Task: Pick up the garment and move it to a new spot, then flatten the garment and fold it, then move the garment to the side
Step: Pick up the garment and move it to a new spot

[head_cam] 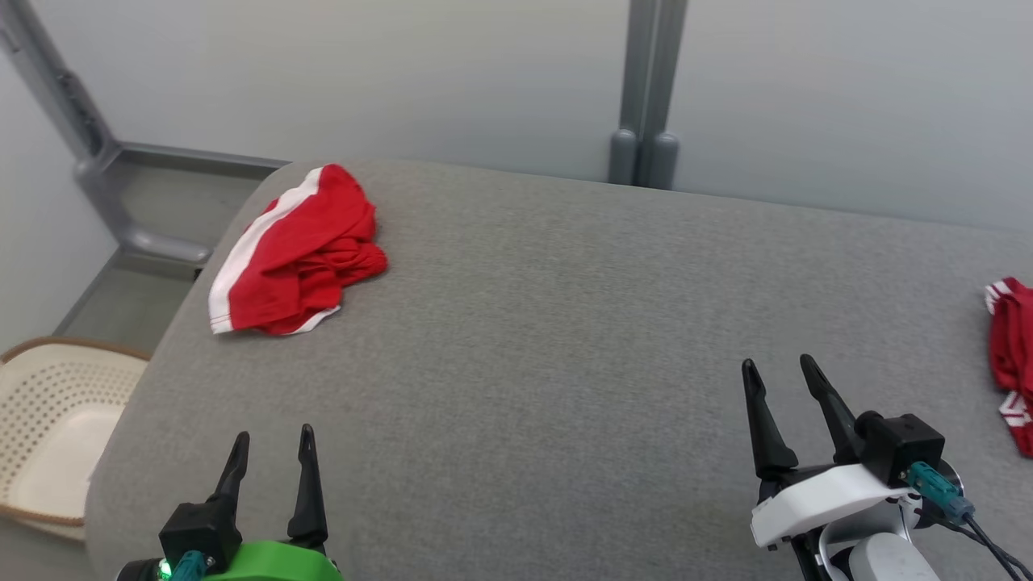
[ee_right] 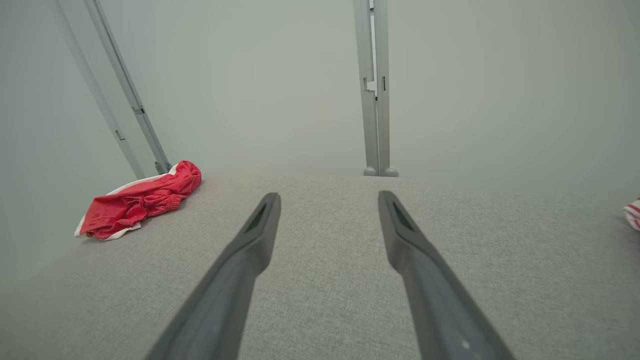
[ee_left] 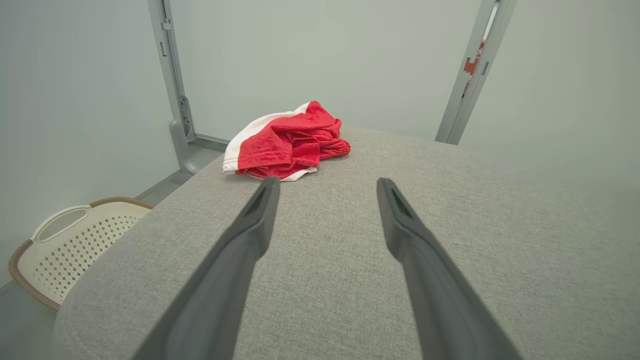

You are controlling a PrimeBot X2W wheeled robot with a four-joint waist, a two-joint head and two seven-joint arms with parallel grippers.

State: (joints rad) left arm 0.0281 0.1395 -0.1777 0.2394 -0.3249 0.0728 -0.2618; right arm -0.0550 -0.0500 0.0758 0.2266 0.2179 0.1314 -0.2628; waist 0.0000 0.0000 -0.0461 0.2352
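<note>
A crumpled red garment with a white side stripe [head_cam: 299, 252] lies near the far left corner of the grey padded table [head_cam: 549, 339]. It also appears ahead of the left fingers [ee_left: 287, 145] and far to the left in the right wrist view [ee_right: 140, 204]. My left gripper [head_cam: 273, 440] hovers open over the near left edge, well short of the garment. Over the near right part of the table my right gripper [head_cam: 779, 365] is open with nothing between its fingers.
A second red and white garment [head_cam: 1013, 355] lies at the table's right edge, its tip seen in the right wrist view [ee_right: 632, 212]. A cream perforated laundry basket [head_cam: 48, 428] stands on the floor left of the table. Grey metal posts [head_cam: 646, 89] rise behind.
</note>
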